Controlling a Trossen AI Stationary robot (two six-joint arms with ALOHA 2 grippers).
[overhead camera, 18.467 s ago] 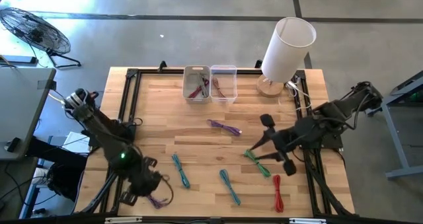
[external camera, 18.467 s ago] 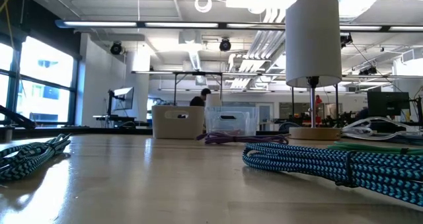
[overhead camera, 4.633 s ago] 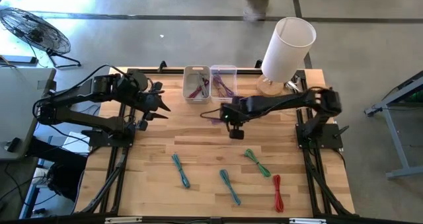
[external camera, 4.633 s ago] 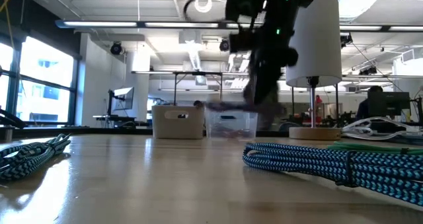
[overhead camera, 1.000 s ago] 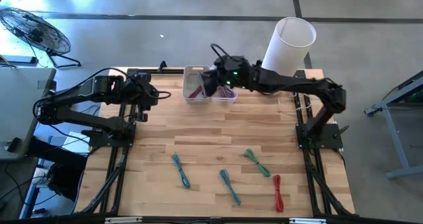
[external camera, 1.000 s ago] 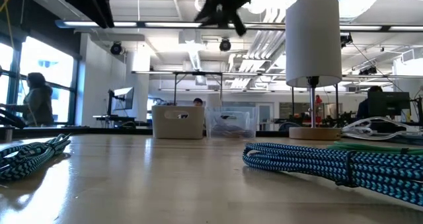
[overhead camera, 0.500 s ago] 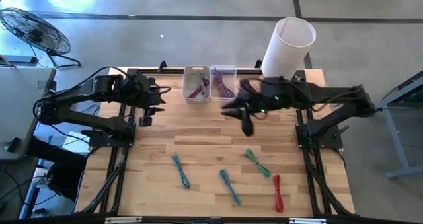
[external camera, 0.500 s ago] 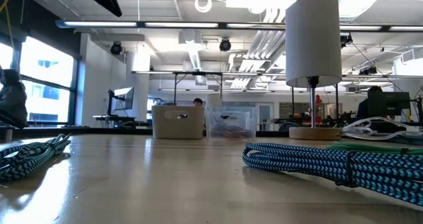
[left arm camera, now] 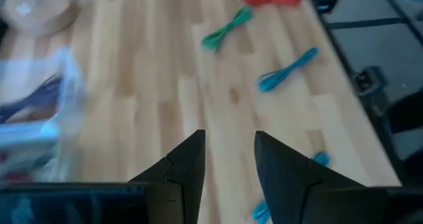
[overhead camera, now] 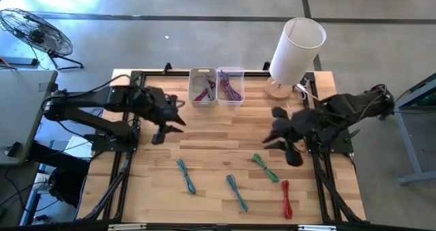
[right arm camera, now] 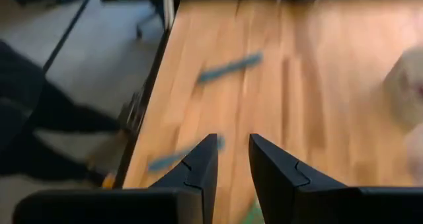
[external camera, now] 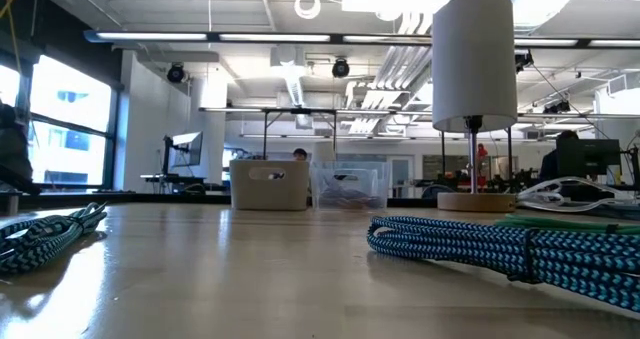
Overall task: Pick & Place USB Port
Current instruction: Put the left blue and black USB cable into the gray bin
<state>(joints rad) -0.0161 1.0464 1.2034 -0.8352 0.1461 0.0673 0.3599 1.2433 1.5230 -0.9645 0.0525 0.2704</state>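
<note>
**Both grippers empty over the table, 4 cables left to sort**

The right gripper (overhead camera: 281, 144) hangs above the right side of the table (overhead camera: 204, 149), its fingers a narrow gap apart with nothing between them, as its wrist view shows. The left gripper (overhead camera: 172, 125) hovers over the left-centre boards, its fingers set a little wider, also empty.

The nearest cable to the right gripper is the green cable (overhead camera: 265, 168), lying just toward the front edge from it, its long axis running diagonally from back-left to front-right. The red cable (overhead camera: 286, 198) lies farther front, near the right edge, running roughly front to back. I judge the right arm the closer one for both.

The left gripper's nearest cable is the left blue cable (overhead camera: 186, 175), toward the front from it and angled slightly. The middle blue cable (overhead camera: 236, 192) lies between the 2 arms, closer to the green one.

By count: 2 blue, 1 green and 1 red cable loose on the boards. At the back stand 2 bins side by side: the white bin (overhead camera: 202, 86) holding reddish cables and the clear bin (overhead camera: 231, 86) holding purple ones. 1 white lamp (overhead camera: 295, 51) stands at the back right corner.
</note>
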